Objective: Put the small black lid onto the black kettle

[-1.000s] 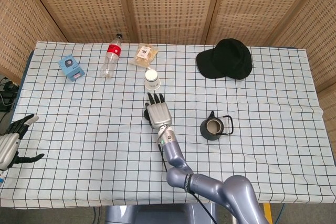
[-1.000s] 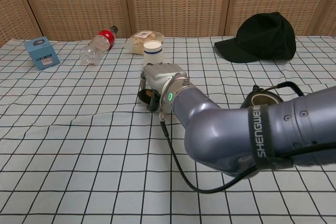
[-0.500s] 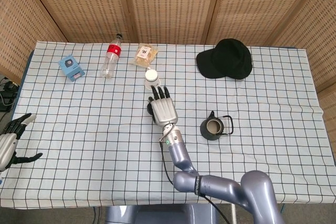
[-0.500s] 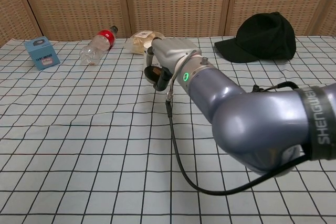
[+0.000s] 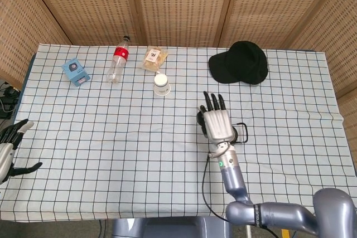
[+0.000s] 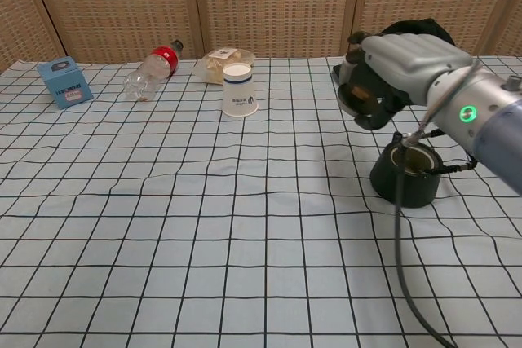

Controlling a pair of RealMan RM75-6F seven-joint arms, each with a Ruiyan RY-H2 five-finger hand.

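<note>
Holding the small black lid point(image 6: 356, 97) in its curled fingers point(image 6: 369, 85), the right hand point(image 5: 216, 122) is moving toward the open black kettle point(image 6: 405, 174) on the table point(image 5: 100, 137), so carrying is still under way and lowering and releasing remain.

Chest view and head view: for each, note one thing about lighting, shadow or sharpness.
Chest view: the right hand looks slightly soft against the crisp grid cloth, and the kettle casts only a faint shadow. Head view: light is even and without glare; the black cap shows little detail.
</note>
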